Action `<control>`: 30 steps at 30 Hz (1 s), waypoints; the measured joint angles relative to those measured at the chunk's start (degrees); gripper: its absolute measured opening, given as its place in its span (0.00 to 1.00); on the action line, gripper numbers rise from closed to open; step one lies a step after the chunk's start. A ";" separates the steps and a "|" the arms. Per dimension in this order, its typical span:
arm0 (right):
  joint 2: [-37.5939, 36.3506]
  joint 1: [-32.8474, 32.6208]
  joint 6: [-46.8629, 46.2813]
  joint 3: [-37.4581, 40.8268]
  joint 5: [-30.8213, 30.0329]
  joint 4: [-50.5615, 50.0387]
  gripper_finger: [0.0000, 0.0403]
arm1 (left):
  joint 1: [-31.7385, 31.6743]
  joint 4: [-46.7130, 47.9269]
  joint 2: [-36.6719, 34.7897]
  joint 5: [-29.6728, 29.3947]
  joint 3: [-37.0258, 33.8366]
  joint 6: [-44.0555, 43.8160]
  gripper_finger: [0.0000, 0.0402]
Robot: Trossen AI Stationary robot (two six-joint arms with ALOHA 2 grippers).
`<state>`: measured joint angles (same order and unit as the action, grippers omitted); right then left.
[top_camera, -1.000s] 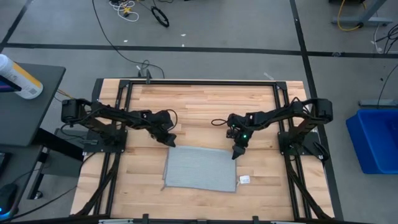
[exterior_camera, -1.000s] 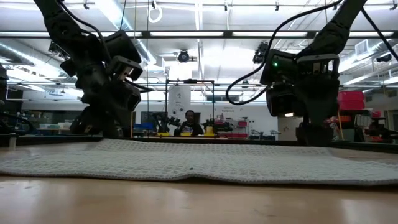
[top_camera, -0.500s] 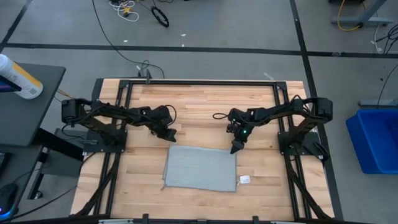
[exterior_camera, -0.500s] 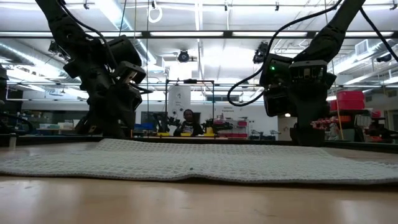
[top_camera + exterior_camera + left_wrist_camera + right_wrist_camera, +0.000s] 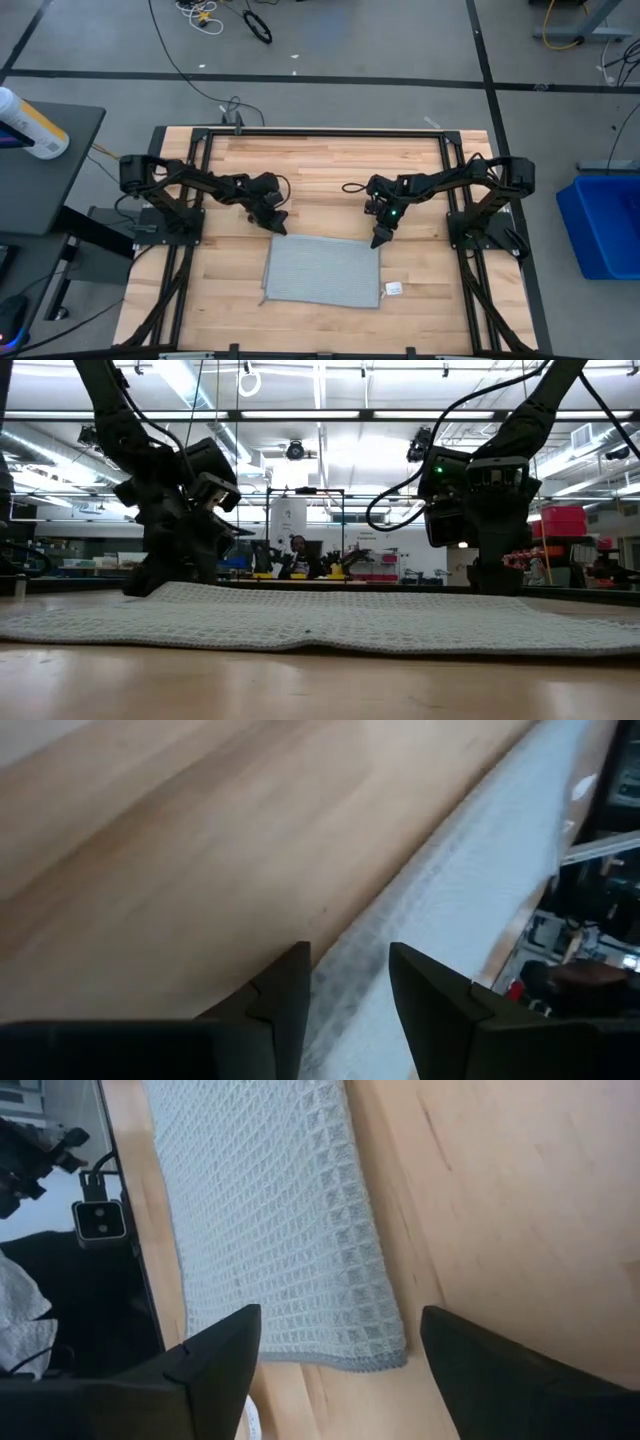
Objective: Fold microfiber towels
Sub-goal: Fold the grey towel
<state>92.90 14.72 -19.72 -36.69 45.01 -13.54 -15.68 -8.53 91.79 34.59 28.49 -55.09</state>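
The light grey-blue towel (image 5: pixel 322 270) lies flat on the wooden table, with a small white tag (image 5: pixel 393 289) at its near right corner. My left gripper (image 5: pixel 278 225) is open and low over the towel's far left corner. In the left wrist view its fingers (image 5: pixel 285 995) stand on either side of the towel's far edge (image 5: pixel 440 870). My right gripper (image 5: pixel 377 238) is partly open over the far right corner. That corner (image 5: pixel 375 1345) lies between its fingers. In the low view both grippers, left (image 5: pixel 150 582) and right (image 5: pixel 490 578), reach down behind the towel (image 5: pixel 320 622).
Black frame rails (image 5: pixel 195 180) run along the table's left and right sides. Bare wood lies beyond the towel's far edge (image 5: pixel 320 170). A blue bin (image 5: pixel 600 225) stands off the table at the right. A person (image 5: pixel 298 553) sits far back in the room.
My left gripper has drawn a little toward the far edge, then come down and toward the right, onto the towel's far left corner, tipping lower. My right gripper has shifted slightly toward the far edge. The towel has stayed flat.
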 joint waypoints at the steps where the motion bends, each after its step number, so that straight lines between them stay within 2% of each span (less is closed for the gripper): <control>1: 0.00 -0.09 -0.12 0.00 0.13 -0.05 0.69 | 0.00 -1.49 0.12 0.58 -0.06 -0.30 0.37; 6: 0.00 -0.11 0.07 0.00 0.69 -0.17 0.65 | 0.30 -4.97 -0.12 5.15 -0.13 -2.78 0.37; 11: 0.00 -0.61 0.11 0.00 0.93 -0.17 0.64 | 1.98 -4.28 0.16 5.55 -0.20 -2.26 0.37; 21: 0.00 -3.02 0.30 0.00 -0.25 0.24 0.73 | 3.21 -1.36 0.11 4.40 -0.13 0.38 0.37; 30: 0.68 -1.16 -0.46 -0.02 -1.61 6.25 0.66 | 3.19 -1.36 0.09 3.23 -0.13 0.28 0.37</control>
<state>93.58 13.56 -20.18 -36.71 43.40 -7.29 -12.49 -9.89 91.88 37.82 28.36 -54.81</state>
